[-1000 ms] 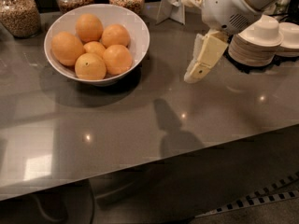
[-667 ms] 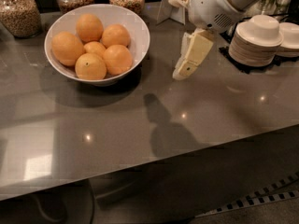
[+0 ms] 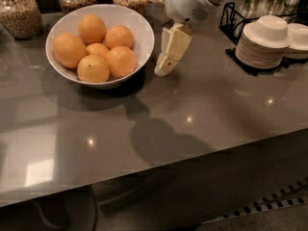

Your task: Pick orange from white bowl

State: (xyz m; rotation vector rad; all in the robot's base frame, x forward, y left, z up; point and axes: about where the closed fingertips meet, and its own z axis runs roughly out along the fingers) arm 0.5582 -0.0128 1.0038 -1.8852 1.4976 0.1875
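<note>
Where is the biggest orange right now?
In the camera view, the orange lies in the white bowl, on its picture-left side, touching smaller oranges. The tool hangs just outside the bowl's picture-right rim.

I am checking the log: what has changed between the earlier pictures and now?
The hand moved across the counter toward the white bowl and now hangs just beside its rim, holding nothing. The oranges, the bowl and the plates stayed in place.

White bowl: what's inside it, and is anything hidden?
Six oranges fill the white bowl; the orange to pick lies at its left. A small orange is half covered by neighbours; the bowl's bottom is hidden. The gripper hangs outside, beside the right rim.
</note>
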